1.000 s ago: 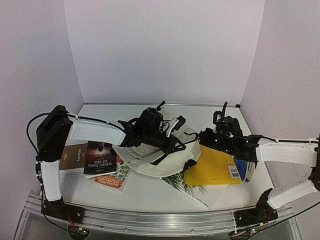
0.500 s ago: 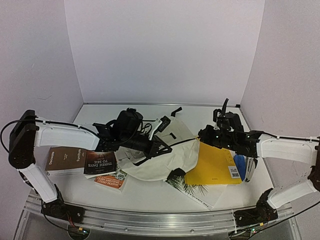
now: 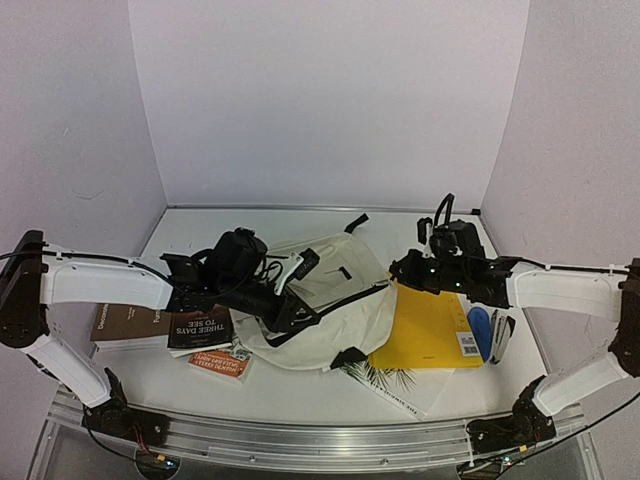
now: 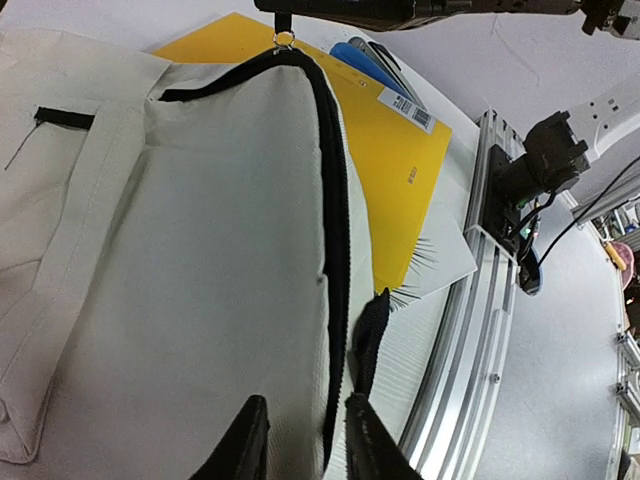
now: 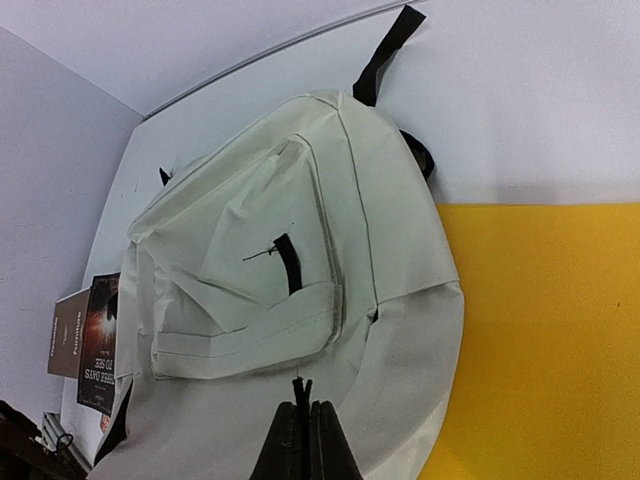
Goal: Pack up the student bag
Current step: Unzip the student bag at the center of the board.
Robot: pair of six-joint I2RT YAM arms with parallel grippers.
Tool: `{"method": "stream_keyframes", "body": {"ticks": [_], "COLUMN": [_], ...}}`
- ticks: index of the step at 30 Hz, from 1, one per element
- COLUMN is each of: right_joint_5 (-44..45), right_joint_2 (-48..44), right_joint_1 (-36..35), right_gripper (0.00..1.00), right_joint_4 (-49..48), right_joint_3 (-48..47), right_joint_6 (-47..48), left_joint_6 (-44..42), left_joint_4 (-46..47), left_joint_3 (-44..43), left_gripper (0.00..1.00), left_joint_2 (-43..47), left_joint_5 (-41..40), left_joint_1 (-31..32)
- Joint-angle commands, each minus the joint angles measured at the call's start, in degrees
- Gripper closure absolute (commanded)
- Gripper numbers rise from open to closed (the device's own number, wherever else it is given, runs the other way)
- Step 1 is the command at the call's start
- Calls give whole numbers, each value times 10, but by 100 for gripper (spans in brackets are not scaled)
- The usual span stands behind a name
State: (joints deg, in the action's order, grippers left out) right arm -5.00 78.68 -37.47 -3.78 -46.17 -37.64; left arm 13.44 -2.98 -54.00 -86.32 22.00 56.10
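Observation:
The student bag (image 3: pixel 345 300) is a cream canvas backpack with black trim. It lies mid-table with its front pocket (image 5: pixel 250 300) facing up. My left gripper (image 3: pixel 297 318) is over the middle of the bag. In the left wrist view, the left gripper (image 4: pixel 305 412) is open and the black zipper trim (image 4: pixel 335 250) runs between its fingers. My right gripper (image 3: pixel 393 272) is at the bag's right side. In its wrist view, the right gripper (image 5: pixel 305 408) is shut on a thin black zipper pull (image 5: pixel 301 385), which draws the trim taut.
A yellow folder (image 3: pixel 425 330) lies right of the bag, partly under it, with a blue item (image 3: pixel 480 325) beside it. A palm-leaf book (image 3: pixel 395 385) sticks out below. Several books (image 3: pixel 195 335) lie at the left. A metal rail (image 3: pixel 300 435) runs along the near edge.
My left gripper has opened and its arm has drawn back to the left. The bag has stayed on the table, its zipper end still held up. The right gripper keeps its hold.

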Motion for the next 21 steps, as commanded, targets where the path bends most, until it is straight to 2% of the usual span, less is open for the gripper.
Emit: {"method": "stream_keyframes", "body": {"ticks": [1, 7, 14, 17, 21], "right_joint_5": [-39, -39, -33, -29, -29], "right_joint_2": [-2, -25, -45, -50, -51], "right_joint_1": [3, 1, 0, 0, 0], "right_gripper": [100, 100, 100, 100, 100], "right_joint_4": [-40, -46, -47, -47, -47], "right_joint_3": [-9, 9, 25, 31, 34], "right_joint_6": [32, 28, 25, 26, 27], "left_joint_6": [27, 46, 49, 51, 54], "left_joint_4": [24, 84, 76, 74, 72], "left_joint_3": [-51, -133, -223, -247, -273], "left_gripper": [62, 47, 45, 47, 63], "left_joint_2": [-19, -94, -188, -214, -243], "left_joint_5": [21, 67, 91, 99, 115], "left_joint_1": [2, 2, 2, 2, 2]}}
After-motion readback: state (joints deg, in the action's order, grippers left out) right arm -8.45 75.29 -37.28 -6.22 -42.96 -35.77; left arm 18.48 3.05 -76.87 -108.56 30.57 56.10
